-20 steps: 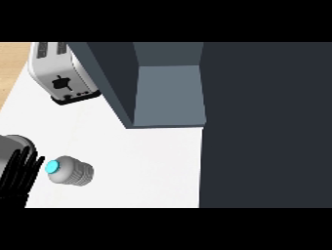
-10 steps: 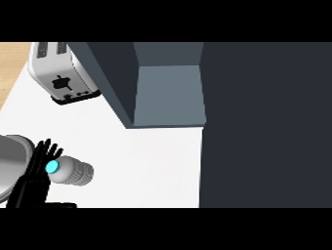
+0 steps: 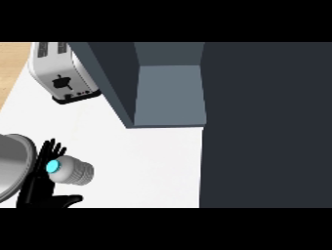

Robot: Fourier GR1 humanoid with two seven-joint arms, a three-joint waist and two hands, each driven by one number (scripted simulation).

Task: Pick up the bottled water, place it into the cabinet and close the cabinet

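The bottled water stands on the white counter at the lower left; seen from above, it shows a cyan cap and a pale ribbed body. My left hand is right against its left side. The fingers point straight up behind the cap, and the thumb reaches out under the bottle. The hand is open, not curled round the bottle. The cabinet stands open at the top centre and shows a grey inside. My right hand does not show.
A silver toaster sits at the upper left beside the cabinet's dark side wall. A large dark panel fills the right side. A wooden floor shows beyond the counter's left edge.
My left forearm and hand have come up and to the right, from beside the bottle to right against it. The bottle has stayed about where it was.
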